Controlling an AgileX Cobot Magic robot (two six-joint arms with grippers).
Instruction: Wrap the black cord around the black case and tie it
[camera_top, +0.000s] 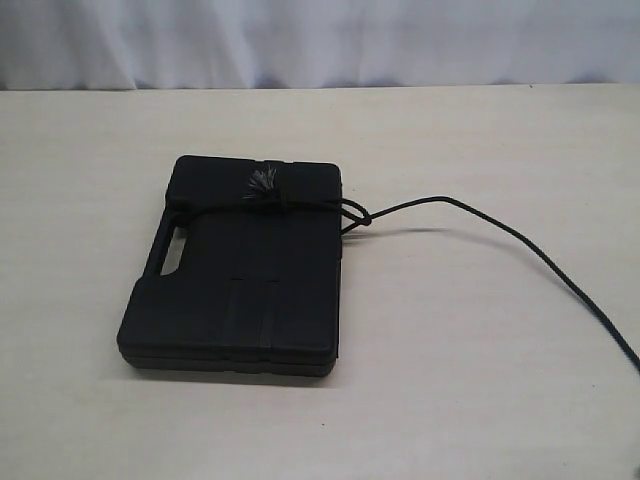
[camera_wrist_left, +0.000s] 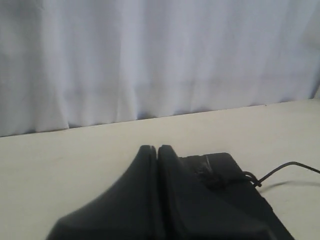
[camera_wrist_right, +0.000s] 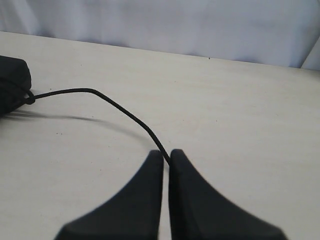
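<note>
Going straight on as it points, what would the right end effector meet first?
The right end effector grips the cord; beyond that, the way looks free over the table, depth unclear.

A staged test bench, of the lab or studio kind. A plain pale beige tabletop fills most of the exterior view, its surface lightly speckled. Across the top of the frame a white pleated curtain hangs as a backdrop along the table's far edge.

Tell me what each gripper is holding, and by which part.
The right gripper pinches the black cord along its free stretch, away from the loop at the black case. The left gripper is shut on nothing.
</note>
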